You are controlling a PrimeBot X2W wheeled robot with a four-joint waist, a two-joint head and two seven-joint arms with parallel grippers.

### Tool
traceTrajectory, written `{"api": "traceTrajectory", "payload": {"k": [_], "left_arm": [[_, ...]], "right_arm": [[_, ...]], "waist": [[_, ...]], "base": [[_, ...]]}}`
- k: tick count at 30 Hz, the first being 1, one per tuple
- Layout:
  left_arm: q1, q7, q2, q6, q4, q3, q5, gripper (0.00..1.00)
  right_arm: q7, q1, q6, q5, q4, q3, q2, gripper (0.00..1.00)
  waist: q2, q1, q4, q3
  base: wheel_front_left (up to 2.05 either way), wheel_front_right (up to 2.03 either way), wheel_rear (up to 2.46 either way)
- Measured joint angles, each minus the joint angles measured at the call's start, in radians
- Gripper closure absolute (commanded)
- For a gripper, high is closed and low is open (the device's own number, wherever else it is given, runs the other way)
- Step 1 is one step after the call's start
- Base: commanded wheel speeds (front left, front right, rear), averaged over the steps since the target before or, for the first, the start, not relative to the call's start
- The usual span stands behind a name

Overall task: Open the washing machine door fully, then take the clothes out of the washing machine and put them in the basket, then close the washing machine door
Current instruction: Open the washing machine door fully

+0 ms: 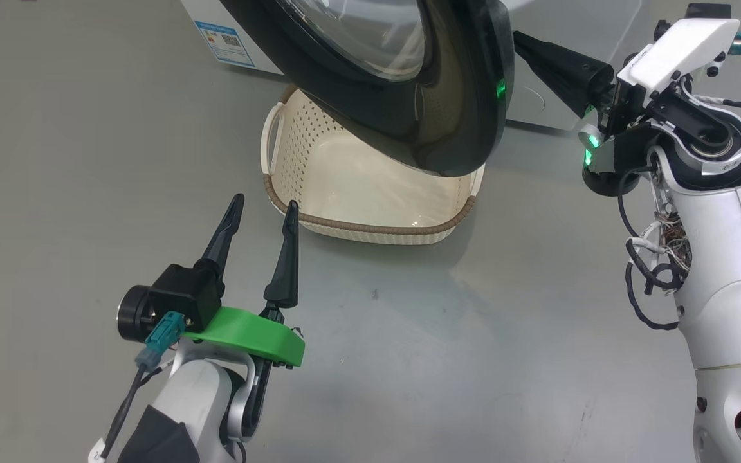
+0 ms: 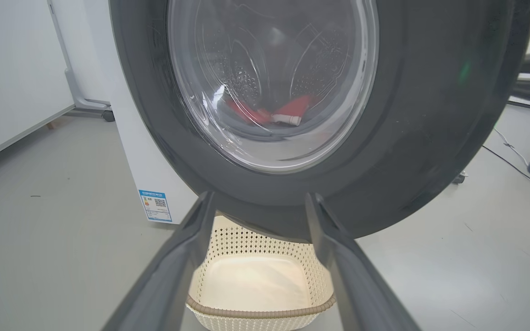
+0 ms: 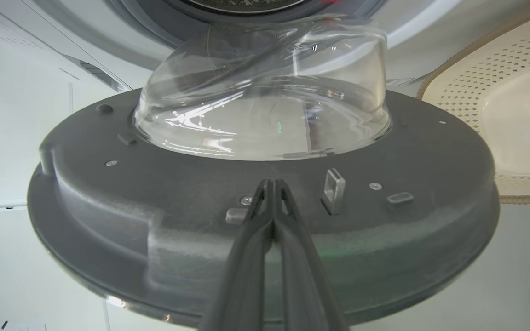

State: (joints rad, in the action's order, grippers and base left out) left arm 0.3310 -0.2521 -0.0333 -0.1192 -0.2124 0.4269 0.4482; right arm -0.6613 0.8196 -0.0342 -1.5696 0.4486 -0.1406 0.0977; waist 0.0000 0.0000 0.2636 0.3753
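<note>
Pressure from the right hand (image 3: pixel 272 184), pinched shut and empty against the grey inner face of the half-open, black-ringed glass washing machine door (image 3: pixel 154 207), should be even, sweeping it leftward above the cream perforated basket (image 1: pixel 370 228); left hand (image 1: pixel 265 200) spread wide, near

Lab: washing machine (image 2: pixel 141 151) on grey floor (image 2: pixel 39 257)

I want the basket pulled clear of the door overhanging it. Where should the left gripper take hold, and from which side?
Probably take the basket by its near brown rim, coming from the robot's side, one finger inside the wall, one outside. That edge is thin and exposed, while the door overhangs the far part. The open left gripper points that way.
</note>
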Motion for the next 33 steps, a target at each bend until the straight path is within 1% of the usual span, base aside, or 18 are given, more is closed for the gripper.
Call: {"api": "traceTrajectory", "payload": {"k": [2,5,11,15,22,24,33], "left_arm": [[0.0,0.0,0.0,0.0,0.0,0.005,0.001,0.0],[0.002,0.0,0.0,0.0,0.0,0.005,0.001,0.0],[0.015,0.0,0.0,0.0,0.005,0.013,0.001,0.0],[0.018,0.0,0.0,0.0,0.005,0.022,0.002,0.0],[0.018,0.0,0.001,0.0,0.004,0.04,0.018,0.0],[0.018,0.0,0.001,0.0,0.004,0.044,0.022,0.0],[0.016,0.0,0.001,0.0,0.001,0.043,0.024,0.0]], "right_arm": [[-0.021,0.005,-0.013,-0.029,0.0,0.006,-0.002,1.0],[-0.048,0.014,-0.03,-0.037,0.006,-0.004,-0.003,1.0],[-0.094,0.016,-0.041,-0.042,0.017,-0.023,-0.001,1.0],[-0.127,0.016,-0.057,-0.054,0.023,-0.036,-0.002,1.0],[-0.158,0.007,-0.058,-0.077,0.023,-0.056,-0.005,1.0],[-0.171,-0.001,-0.063,-0.086,0.019,-0.061,-0.004,1.0],[-0.225,-0.05,-0.069,-0.108,-0.005,-0.136,-0.019,1.0]], "waist": [[0.0,0.0,0.005,0.0],[0.0,0.0,0.009,-0.002],[0.0,0.0,0.015,-0.005],[0.0,0.0,0.019,-0.008],[0.0,0.0,0.037,-0.019],[0.0,0.0,0.044,-0.023],[0.0,0.0,0.07,-0.047]], "base": [[0.0,0.0,0.0],[0.0,0.0,0.0],[0.0,0.0,0.0],[0.0,0.0,0.0],[0.0,0.0,0.0],[0.0,0.0,0.0],[0.0,0.0,0.0]]}}
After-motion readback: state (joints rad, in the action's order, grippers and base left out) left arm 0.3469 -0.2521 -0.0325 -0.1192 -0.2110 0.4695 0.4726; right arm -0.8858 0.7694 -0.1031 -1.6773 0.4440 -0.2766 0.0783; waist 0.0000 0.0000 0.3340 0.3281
